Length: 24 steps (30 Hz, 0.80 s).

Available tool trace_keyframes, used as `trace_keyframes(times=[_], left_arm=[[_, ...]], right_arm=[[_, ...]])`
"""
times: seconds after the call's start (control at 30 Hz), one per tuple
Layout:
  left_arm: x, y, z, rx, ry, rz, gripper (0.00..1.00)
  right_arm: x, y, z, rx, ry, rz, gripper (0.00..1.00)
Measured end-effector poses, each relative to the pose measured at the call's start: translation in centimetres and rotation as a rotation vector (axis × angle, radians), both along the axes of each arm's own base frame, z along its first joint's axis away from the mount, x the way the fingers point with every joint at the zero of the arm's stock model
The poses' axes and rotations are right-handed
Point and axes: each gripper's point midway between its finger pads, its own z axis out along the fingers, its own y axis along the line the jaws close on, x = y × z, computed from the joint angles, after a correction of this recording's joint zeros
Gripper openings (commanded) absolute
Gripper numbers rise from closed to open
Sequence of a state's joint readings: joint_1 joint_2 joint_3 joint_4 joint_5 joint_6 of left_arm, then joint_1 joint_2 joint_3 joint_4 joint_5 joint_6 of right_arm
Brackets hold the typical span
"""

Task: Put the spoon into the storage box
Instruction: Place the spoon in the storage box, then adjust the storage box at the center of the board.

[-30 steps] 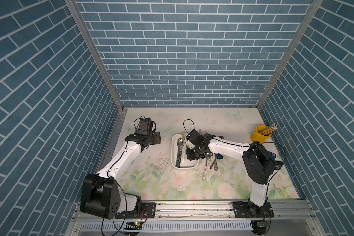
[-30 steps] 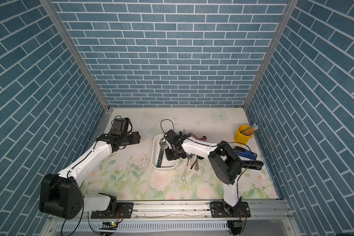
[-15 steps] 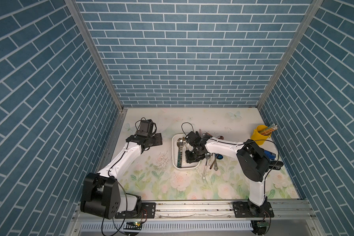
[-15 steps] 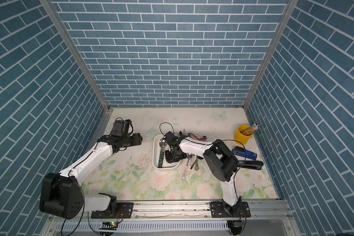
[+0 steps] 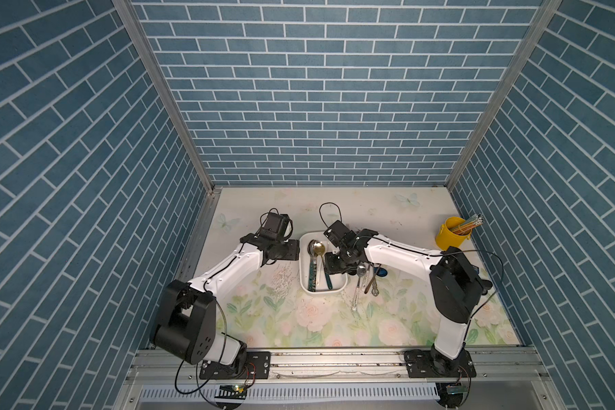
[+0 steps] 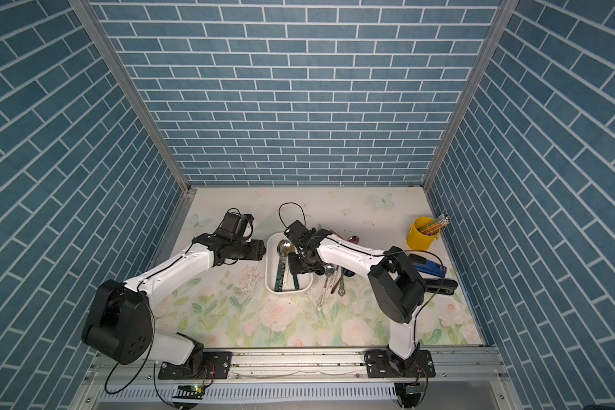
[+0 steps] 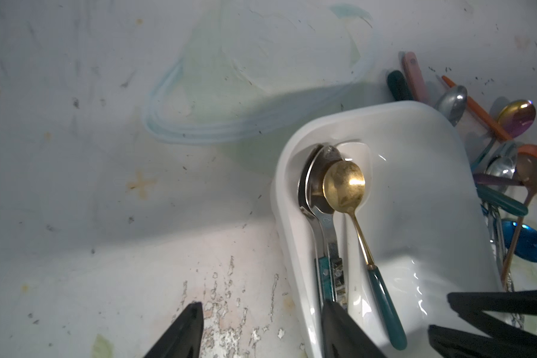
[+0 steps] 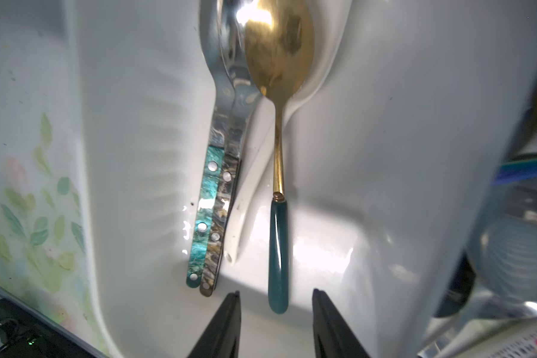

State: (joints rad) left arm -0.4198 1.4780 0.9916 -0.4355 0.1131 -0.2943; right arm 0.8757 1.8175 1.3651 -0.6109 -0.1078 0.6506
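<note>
The spoon [image 8: 278,254] lay in the box [image 8: 369,155], right jaws apart just off its handle, left jaws apart too.

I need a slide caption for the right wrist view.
Open fingers of the right gripper flank the gold spoon lying in the storage box beside two silver spoons.

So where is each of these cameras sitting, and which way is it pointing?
Both top views: high at the front, looking down on the table; left arm and right arm whole, with left claw and right claw.
Left wrist: on the left arm, facing one end of the storage box and loose spoons beyond; its open claw tips show.
Right wrist: above the box, looking along the gold spoon; its open claw tips flank the green handle.
Shared: all show the box and gold spoon.
</note>
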Motion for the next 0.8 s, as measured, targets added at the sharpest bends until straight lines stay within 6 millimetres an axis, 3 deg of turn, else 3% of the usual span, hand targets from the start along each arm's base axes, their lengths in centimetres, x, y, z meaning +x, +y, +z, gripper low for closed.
trace_keyframes(times=[0.13,0.27,0.37,0.6,0.8], left_arm=[[-0.1,-1.9,-1.0,0.014,0.025,-0.058,0.66],[0.1,-2.9,-2.0,0.026,0.046,-0.087,0.64],[0.1,-3.2,-2.8,0.037,0.064,-0.097,0.59],[-0.1,-3.1,-4.9,0.066,0.112,-0.113,0.41],[-0.1,-2.8,-5.2,0.084,0.116,-0.108,0.30]], right_arm=[[1.3,-1.6,3.9,0.059,-0.098,-0.059,0.42],[2.4,-4.9,5.2,0.064,-0.147,-0.144,0.42],[2.9,-8.4,3.9,0.028,-0.146,-0.221,0.42],[2.0,-17.0,-1.7,-0.085,-0.060,-0.389,0.42],[0.8,-19.7,-4.8,-0.120,-0.004,-0.439,0.42]])
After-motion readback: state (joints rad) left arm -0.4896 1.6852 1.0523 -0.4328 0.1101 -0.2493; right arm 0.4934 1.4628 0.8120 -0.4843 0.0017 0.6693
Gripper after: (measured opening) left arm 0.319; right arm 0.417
